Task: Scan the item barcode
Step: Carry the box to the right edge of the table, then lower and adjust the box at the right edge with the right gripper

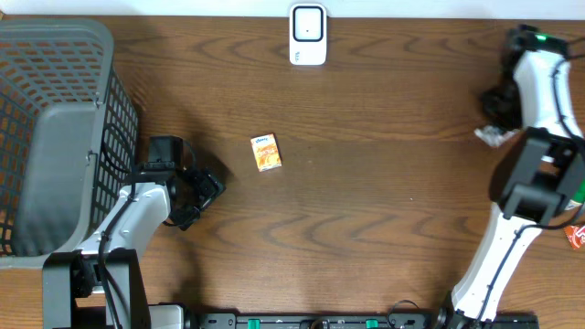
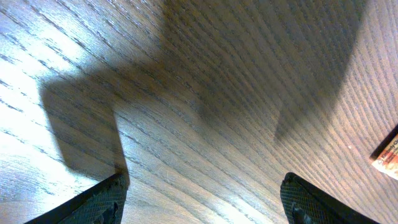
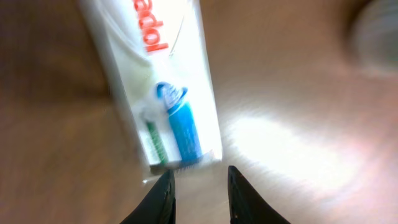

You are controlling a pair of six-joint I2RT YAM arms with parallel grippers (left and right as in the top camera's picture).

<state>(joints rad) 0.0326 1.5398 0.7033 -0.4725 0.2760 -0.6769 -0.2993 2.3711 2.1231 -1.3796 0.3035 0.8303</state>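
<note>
A white toothpaste tube (image 3: 168, 87) with red lettering and a blue and green picture hangs in the air at my right gripper's fingertips in the right wrist view. Its crimped end sits at my right gripper (image 3: 198, 175). The two dark fingers stand a narrow gap apart. From overhead the tube is a small white thing (image 1: 494, 137) under the right gripper (image 1: 495, 117) at the far right. A white scanner (image 1: 308, 35) stands at the back centre. My left gripper (image 1: 203, 199) hangs wide open over bare wood (image 2: 202, 199).
A small orange box (image 1: 266, 153) lies mid-table, its corner at the right edge of the left wrist view (image 2: 387, 155). A grey mesh basket (image 1: 55, 55) fills the far left. A red packet (image 1: 576, 236) lies at the right edge.
</note>
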